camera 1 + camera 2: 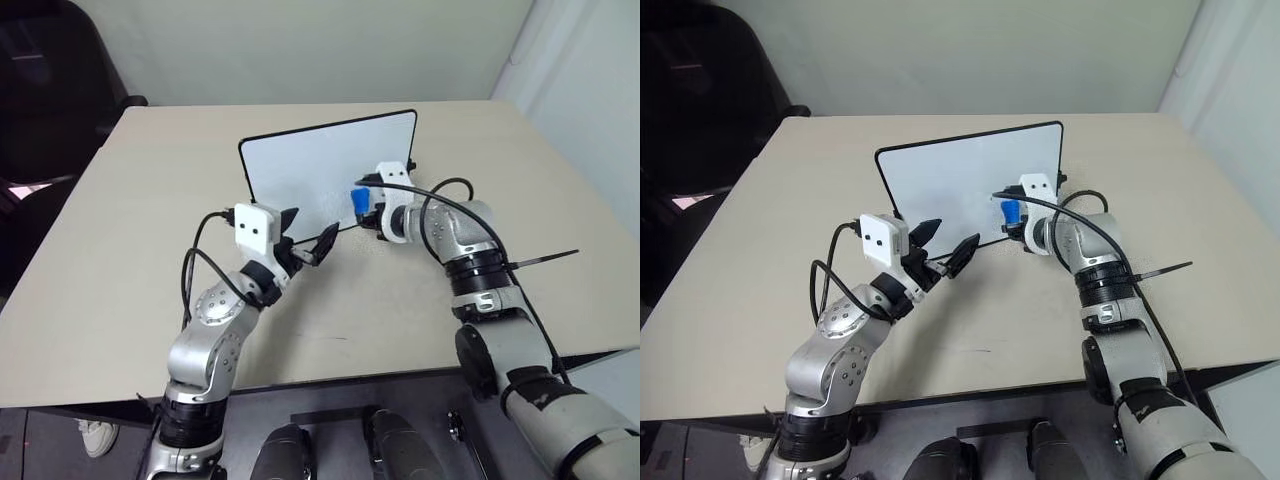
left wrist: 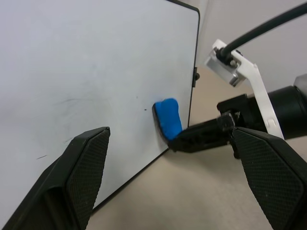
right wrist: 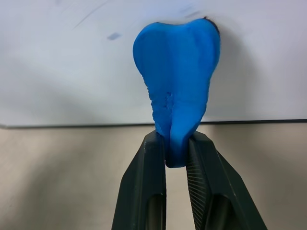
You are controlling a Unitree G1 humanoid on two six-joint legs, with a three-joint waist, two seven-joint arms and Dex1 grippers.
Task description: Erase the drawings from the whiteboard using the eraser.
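The right gripper is closed tight on the eraser, with both black fingers pinching its lower end so that the blue block is squeezed thin there and spreads wider above. The upper end of the eraser presses against the face of the whiteboard, low on the board and near its right edge, just above the black frame. The left gripper hangs a little in front of the board's lower left part with its fingers spread wide and nothing between them; it does not touch the board. The whiteboard stands tilted, almost upright, on the beige table, near the middle of it. Of the drawings only some faint thin strokes and small specks show on the white surface beside the eraser; they are perhaps what is left of the marker lines, but they are too pale to say for sure.
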